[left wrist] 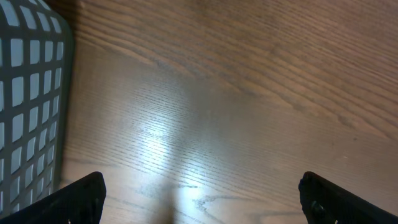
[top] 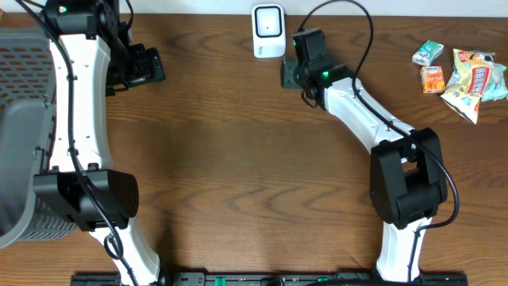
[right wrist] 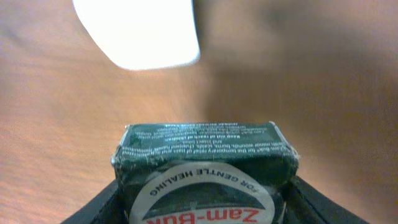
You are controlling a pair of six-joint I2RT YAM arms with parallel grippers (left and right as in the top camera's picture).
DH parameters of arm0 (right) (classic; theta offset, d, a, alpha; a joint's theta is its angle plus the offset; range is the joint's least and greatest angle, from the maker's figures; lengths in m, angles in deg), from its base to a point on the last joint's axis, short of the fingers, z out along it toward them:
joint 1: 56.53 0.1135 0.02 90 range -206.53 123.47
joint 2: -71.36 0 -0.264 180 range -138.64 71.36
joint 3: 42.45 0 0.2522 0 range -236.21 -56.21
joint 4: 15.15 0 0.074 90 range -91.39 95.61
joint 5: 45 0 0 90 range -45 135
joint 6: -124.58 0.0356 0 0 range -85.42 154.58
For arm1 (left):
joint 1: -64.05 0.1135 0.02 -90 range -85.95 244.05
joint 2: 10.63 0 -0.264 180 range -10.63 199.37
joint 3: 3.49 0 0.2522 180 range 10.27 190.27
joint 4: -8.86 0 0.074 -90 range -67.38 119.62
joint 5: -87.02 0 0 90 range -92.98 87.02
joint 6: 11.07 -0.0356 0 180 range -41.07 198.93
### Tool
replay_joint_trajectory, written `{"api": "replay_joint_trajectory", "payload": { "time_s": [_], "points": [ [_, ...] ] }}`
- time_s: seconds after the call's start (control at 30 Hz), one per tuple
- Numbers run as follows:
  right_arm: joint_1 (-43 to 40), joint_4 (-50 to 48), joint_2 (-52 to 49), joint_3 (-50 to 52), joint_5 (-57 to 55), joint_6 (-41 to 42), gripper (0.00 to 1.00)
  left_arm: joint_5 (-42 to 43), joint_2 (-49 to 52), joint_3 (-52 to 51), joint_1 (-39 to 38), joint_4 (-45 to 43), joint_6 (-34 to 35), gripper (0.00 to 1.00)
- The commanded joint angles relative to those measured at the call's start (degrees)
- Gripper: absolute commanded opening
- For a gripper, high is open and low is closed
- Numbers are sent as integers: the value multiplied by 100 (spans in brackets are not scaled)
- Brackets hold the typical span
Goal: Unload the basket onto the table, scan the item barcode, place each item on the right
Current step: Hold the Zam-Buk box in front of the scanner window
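The item is a dark green Zam-Buk box (right wrist: 202, 146) with a round white label. It sits between the fingers of my right gripper (right wrist: 202, 190), which is shut on its two sides. In the overhead view the right gripper (top: 292, 73) holds the box (top: 286, 75) at the back of the table, just right of and below the white barcode scanner (top: 268, 32). From the right wrist the scanner (right wrist: 140, 31) shows blurred ahead and to the left of the box. My left gripper (top: 149, 67) hangs wide open over bare wood at the back left, with nothing between its fingers (left wrist: 81, 199).
A grey mesh basket (top: 20, 119) fills the left edge of the table, and its wall (left wrist: 28, 93) shows close to the left gripper. Several snack packets (top: 468, 75) lie at the back right. The table is brown wood (top: 254, 175).
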Motion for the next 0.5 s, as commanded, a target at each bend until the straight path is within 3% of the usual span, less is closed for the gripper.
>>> {"api": "replay_joint_trajectory", "payload": {
  "time_s": [0.0,0.07,0.3,0.47],
  "points": [
    [-26,-852,37,-92,22,-144,45,-52,33,22,24,20,-33,98],
    [-15,-1425,24,-92,22,-144,39,-52,33,22,24,20,-33,98],
    [-15,-4022,-492,-103,22,-337,40,-52,33,22,24,20,-35,98],
    [-17,-4271,-1121,-769,22,-339,39,-52,33,22,24,20,-35,98]
  ]
}}
